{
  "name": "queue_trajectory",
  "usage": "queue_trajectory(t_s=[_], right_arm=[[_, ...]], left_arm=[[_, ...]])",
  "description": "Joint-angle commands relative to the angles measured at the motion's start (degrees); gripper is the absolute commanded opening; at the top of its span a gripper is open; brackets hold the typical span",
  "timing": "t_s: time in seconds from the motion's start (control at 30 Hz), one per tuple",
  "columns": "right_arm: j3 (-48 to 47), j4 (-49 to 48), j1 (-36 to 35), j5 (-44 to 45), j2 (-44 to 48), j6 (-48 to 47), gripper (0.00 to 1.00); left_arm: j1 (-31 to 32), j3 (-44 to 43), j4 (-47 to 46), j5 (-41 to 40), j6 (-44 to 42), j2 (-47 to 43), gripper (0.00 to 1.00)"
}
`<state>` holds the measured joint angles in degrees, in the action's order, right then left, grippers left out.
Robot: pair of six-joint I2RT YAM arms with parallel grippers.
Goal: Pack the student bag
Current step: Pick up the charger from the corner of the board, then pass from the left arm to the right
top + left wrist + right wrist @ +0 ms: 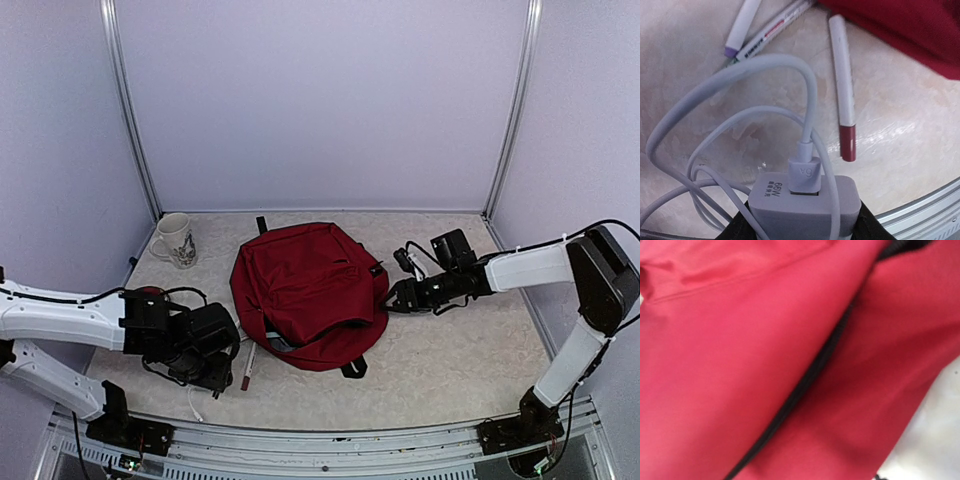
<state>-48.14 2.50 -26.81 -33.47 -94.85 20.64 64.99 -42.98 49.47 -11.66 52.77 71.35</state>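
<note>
Close up in the left wrist view sits a pale lilac wall charger (pixel 805 210), a smooth rounded block stamped 66W, with the left gripper (pixel 804 229) pinching it between its black fingers (pixel 737 227). A matching cable (pixel 765 62) is plugged into its top and loops loosely over the mottled, stone-look table (pixel 910 130). This camera picks out the pens: a white marker with a dark-red cap (pixel 844 85) lying just beyond the charger, and farther left a purple-capped marker (pixel 742 22) beside a printed grey marker (pixel 771 31).

From above, the student bag (pixel 305 290) lies flat mid-table – soft dark-red fabric, rounded outline, black straps poking out at its far and near edges. A white ceramic mug (pixel 176 240) with a printed pattern stands upright at the far left, well apart from it.

Over on the right, the right gripper (pixel 397 297) is at the bag's right edge – touching the fabric, but whether it is pinching or spread I can't tell. Its own camera is filled with blurred red cloth and a black zipper line (pixel 805 385) running diagonally; no fingers show.
</note>
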Motion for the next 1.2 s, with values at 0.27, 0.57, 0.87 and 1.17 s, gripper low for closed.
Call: queue_trajectory(t_s=[0.27,0.57,0.87,1.17], right_arm=[[-4.31,6.94,0.18,-1.57,17.11,-0.79,0.63],[-11.25,-6.39,-16.57,-12.46,20.20,6.32,0.82],[-7.94,-12.45,-20.36,-11.37,19.72,9.42,0.87],[-10.52,-15.52,-23.93,-9.41,15.23,9.79,0.91]], left_arm=[[7.75,-23.56,0.83,-21.52,-14.18,-1.91,0.17],[19.15,-28.63,-26.18,-38.11,-50.50,7.88,0.19],[18.95,-25.72,-42.80,-33.08,-60.90,10.32,0.23],[18.61,-26.59,-42.71,-33.44,-61.71,11.57,0.24]])
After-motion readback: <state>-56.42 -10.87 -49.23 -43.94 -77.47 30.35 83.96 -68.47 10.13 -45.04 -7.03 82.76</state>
